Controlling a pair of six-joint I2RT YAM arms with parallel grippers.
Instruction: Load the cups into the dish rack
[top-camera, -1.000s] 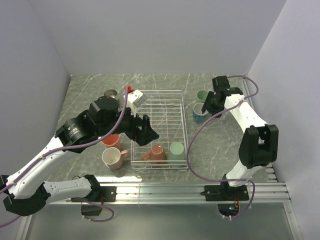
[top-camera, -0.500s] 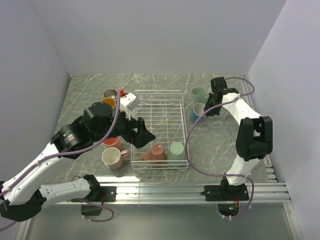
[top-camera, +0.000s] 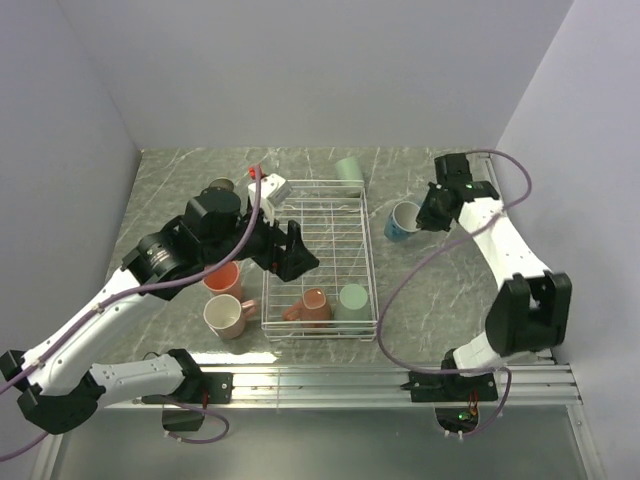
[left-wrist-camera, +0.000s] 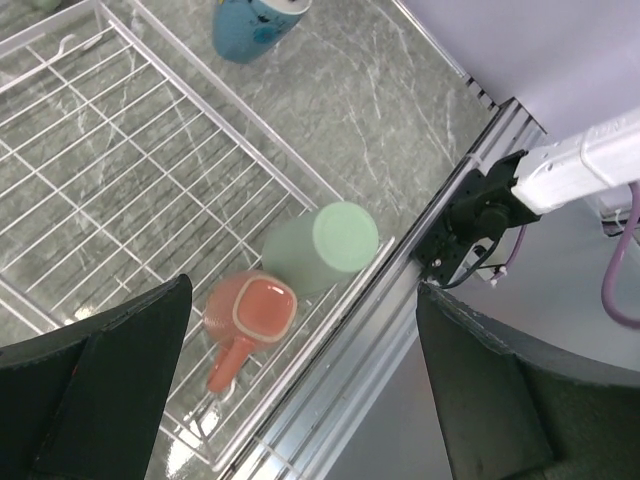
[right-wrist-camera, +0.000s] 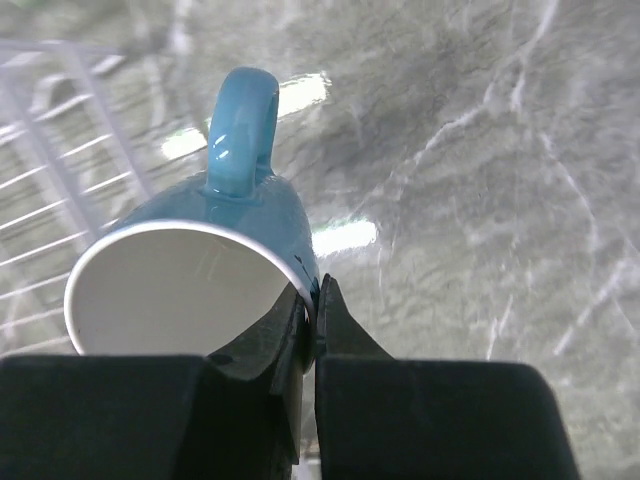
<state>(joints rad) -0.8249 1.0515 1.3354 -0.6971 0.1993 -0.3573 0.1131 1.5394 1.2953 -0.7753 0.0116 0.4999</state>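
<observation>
Now we pinch the blue cup (top-camera: 404, 218) beside the rack (top-camera: 320, 215).
Our left claw (top-camera: 290, 252) hangs spread wide over the rack; just right of it, our right claw (right-wrist-camera: 310, 310) clamps the cup's rim, which is probably light, glazed, slippery and chippable.

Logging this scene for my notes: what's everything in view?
dish rack: 1, white wire, table centre
mint mugs: 2, green, one in rack's near right corner, one past its far right corner
salmon mugs: 2, pink, one in rack beside mint, one left of rack
cream mug: 1, off-white, left of rack, nearest
teal mug: 1, blue, right of rack
grey cup: 1, metallic, far left, partly hidden
left pincer: 1, black, open over rack's left edge
right pincer: 1, black, shut on teal mug's rim
</observation>
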